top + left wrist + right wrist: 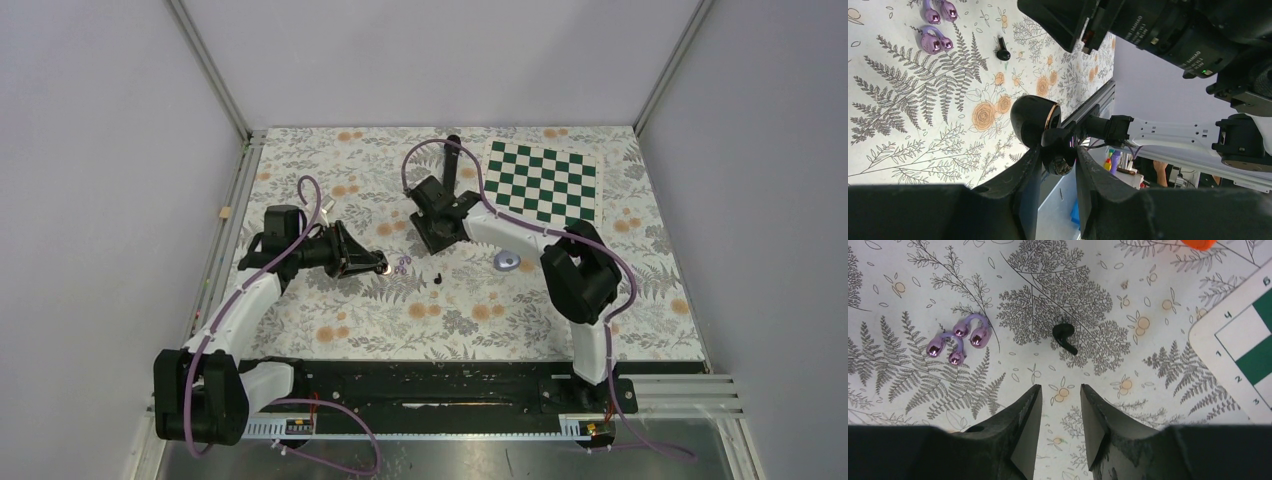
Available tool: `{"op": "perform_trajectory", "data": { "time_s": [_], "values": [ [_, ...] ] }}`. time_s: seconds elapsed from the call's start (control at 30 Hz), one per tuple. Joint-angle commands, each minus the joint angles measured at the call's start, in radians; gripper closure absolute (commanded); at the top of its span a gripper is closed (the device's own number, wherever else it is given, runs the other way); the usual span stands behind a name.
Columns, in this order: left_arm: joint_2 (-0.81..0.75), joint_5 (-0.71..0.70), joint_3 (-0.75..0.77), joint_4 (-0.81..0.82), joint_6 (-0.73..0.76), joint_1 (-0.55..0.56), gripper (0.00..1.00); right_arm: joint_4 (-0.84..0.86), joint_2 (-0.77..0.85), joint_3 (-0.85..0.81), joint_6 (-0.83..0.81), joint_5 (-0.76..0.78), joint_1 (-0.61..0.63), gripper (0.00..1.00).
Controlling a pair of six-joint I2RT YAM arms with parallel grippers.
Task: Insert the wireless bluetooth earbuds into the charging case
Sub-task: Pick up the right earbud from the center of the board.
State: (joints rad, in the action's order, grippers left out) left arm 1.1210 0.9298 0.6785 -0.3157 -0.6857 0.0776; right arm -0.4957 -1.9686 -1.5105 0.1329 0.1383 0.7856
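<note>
left wrist view: the left gripper [1058, 159] had its two fingers drawn together and clamped on one end of a black charging case [1034, 119]. the case's rounded body, with a copper-coloured rim, stuck out past the fingertips; whether it touched the surface could not be told. beyond it, on the fern-and-flower cloth [908, 145], lay a black stemmed earbud [1003, 51]. further off lay the purple earbuds [934, 41], glossy beads joined in pairs by curved bands, close together. right wrist view: the right gripper [1060, 390] hung above the cloth with its fingers apart and nothing between them. the black stemmed earbud lay on the cloth just ahead of the gap, apart from both fingertips. the purple earbuds lay to its left, touching one another. a corner of a green-and-white checkerboard mat [1243, 350] entered at the right edge, and an orange object [1199, 242] was cropped by the top edge. top external view: the left gripper's tip sat just beside the purple earbuds, and the black stemmed earbud lay to their right, well apart from the mat. the right gripper hovered beyond the black stemmed earbud, toward the far side of the table. a small pale rounded object [507, 262] rested on the cloth near the right arm's forearm, too small in this view to identify.
</note>
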Motion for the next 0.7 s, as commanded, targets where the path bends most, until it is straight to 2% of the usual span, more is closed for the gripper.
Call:
{"op": "perform_trajectory", "data": {
  "time_s": [0.0, 0.67],
  "values": [
    [-0.030, -0.008, 0.017, 0.023, -0.009, 0.000, 1.00, -0.041, -0.047, -0.070, -0.113, -0.021, 0.003, 0.59],
    [-0.035, 0.012, 0.016, 0.055, -0.037, 0.000, 1.00, -0.056, -0.220, -0.218, -0.170, 0.050, 0.001, 0.65]
  ]
}}
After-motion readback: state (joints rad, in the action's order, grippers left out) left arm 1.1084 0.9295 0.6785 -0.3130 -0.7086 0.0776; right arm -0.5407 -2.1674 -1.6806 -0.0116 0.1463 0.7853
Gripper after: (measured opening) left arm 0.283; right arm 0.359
